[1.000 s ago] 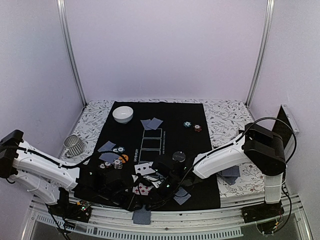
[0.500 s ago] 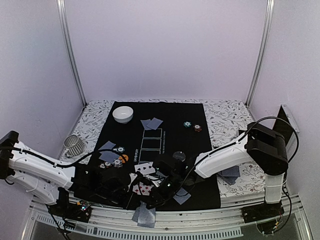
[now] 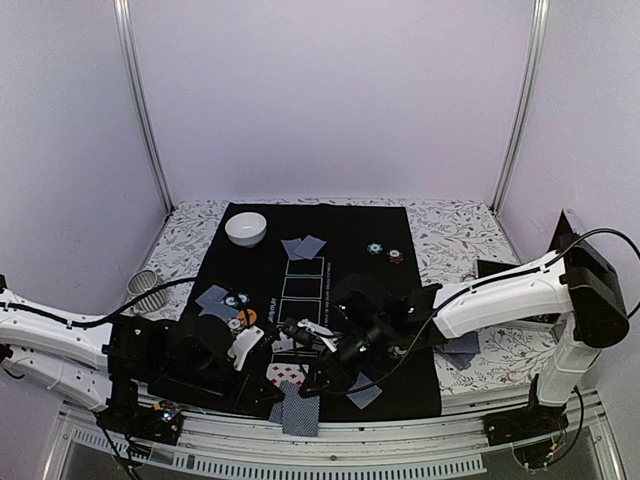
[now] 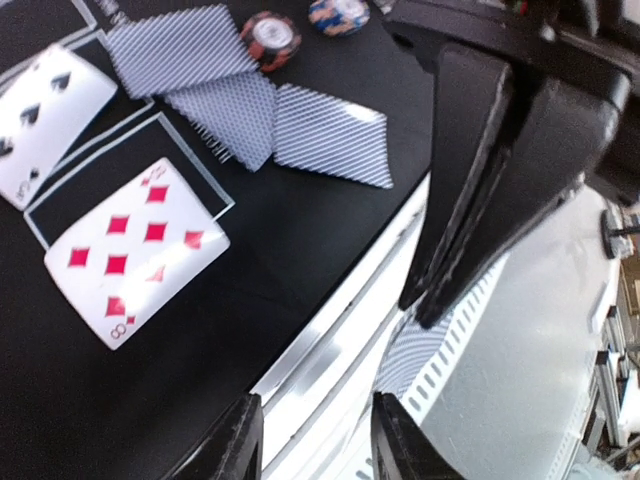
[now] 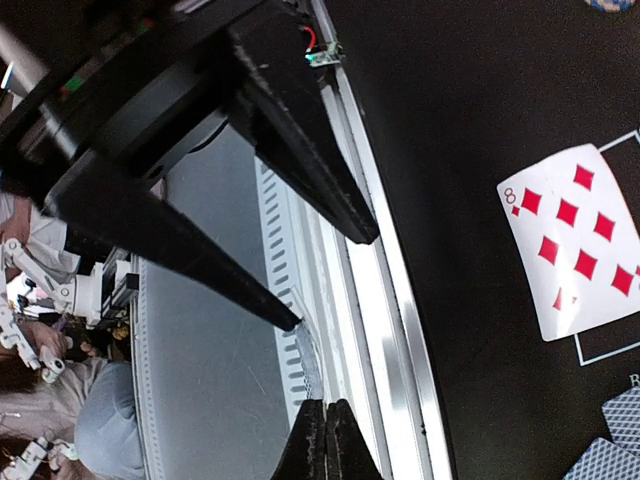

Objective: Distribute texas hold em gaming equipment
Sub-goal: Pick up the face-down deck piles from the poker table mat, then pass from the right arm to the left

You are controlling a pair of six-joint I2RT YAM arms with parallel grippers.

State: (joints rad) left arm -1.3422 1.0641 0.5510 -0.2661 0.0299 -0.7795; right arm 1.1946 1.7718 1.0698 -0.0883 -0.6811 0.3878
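My right gripper (image 5: 325, 425) is shut on the near end of a grey-blue-backed playing card (image 5: 312, 355), seen edge-on above the table's front rail. In the top view this card (image 3: 298, 412) hangs below the right gripper (image 3: 310, 387). My left gripper (image 4: 315, 435) is open with nothing between its fingers, and one fingertip (image 5: 290, 320) is at the card's far end. An eight of diamonds (image 4: 130, 250) and a spade card (image 4: 50, 110) lie face up on the mat. Face-down cards (image 4: 250, 110) and two chips (image 4: 270, 35) lie beyond them. Teal and red chips (image 3: 385, 252) sit further back.
The black mat (image 3: 330, 215) carries a white bowl (image 3: 245, 228) at its back left. A metal cup (image 3: 145, 285) stands on the floral cloth at the left. More face-down cards (image 3: 304, 247) lie mid-mat, and a few overlapping ones lie on the cloth under the right arm. The metal front rail (image 4: 330, 340) runs under both grippers.
The card over the front rail has risen slightly and shifted right. The right arm's elbow has swung out to the right. The left arm has sunk lower at the left.
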